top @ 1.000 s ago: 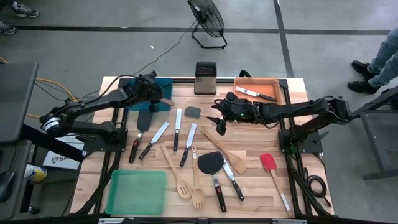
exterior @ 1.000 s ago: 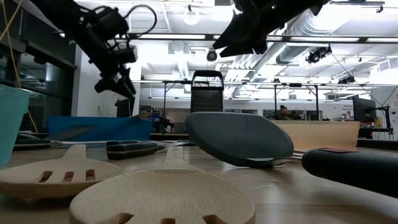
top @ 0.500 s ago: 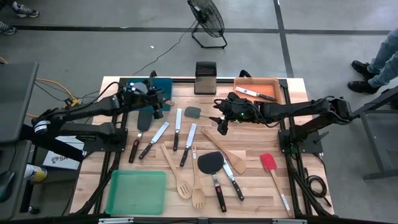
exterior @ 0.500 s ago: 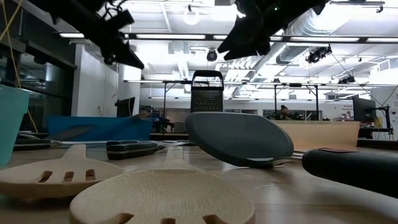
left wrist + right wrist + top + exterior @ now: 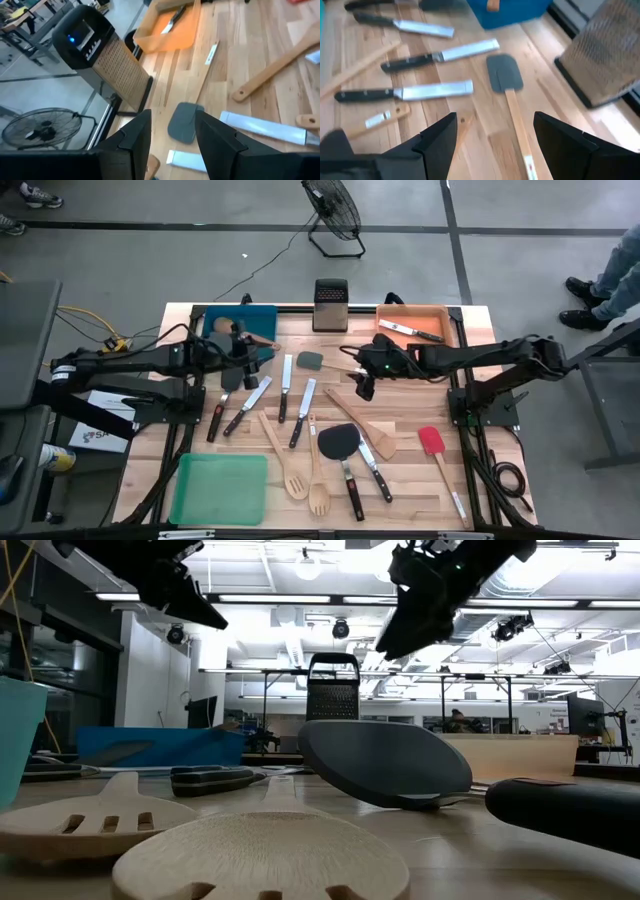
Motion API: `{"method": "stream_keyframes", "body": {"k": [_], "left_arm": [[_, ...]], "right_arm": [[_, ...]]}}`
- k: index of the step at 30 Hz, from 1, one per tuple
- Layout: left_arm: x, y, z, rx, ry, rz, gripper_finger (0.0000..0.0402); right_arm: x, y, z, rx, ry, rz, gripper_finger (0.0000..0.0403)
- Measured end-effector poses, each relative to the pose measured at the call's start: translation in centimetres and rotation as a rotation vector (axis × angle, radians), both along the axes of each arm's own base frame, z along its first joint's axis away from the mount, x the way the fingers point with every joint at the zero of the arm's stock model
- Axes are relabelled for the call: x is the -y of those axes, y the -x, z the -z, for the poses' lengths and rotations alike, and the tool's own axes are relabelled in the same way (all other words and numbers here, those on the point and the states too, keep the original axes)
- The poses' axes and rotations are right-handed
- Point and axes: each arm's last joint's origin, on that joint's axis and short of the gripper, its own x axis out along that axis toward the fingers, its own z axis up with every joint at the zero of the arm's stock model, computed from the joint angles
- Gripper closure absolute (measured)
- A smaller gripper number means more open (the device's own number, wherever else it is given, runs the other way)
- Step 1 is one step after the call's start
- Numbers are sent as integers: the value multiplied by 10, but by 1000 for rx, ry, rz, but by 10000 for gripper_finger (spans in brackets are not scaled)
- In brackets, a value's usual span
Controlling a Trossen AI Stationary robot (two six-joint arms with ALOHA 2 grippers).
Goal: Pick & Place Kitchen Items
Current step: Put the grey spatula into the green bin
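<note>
Both sets of fingers are open and empty. Your left fingers (image 5: pixel 247 352) have just pulled back from the blue tray (image 5: pixel 262 315), leaving a wooden spoon (image 5: pixel 232 328) there. Your right fingers (image 5: pixel 364 387) dip toward the wooden spatula (image 5: pixel 362 418) just below them.

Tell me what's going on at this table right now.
Two robot arms are sorting kitchen utensils into trays. Neither holds anything now. The left gripper, open, hovers by the blue tray, where a wooden spoon lies. The right gripper, open, hangs above a wooden spatula mid-table. One knife lies in the orange tray; the green tray holds nothing.
</note>
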Motion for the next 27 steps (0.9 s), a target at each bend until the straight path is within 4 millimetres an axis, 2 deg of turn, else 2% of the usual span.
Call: {"method": "stream_keyframes", "body": {"k": [7,14,22,27], "left_arm": [[15,2,8,-55,68,-9,255],[20,7,15,-111,109,-64,255],[20,7,15,-105,123,-75,255],[20,8,16,-109,135,-82,255]], "right_arm": [[-4,13,7,-128,-55,23,149],[-5,26,14,-267,-97,68,149],[0,20,17,-204,-40,49,149],[9,10,16,-43,10,20,149]]}}
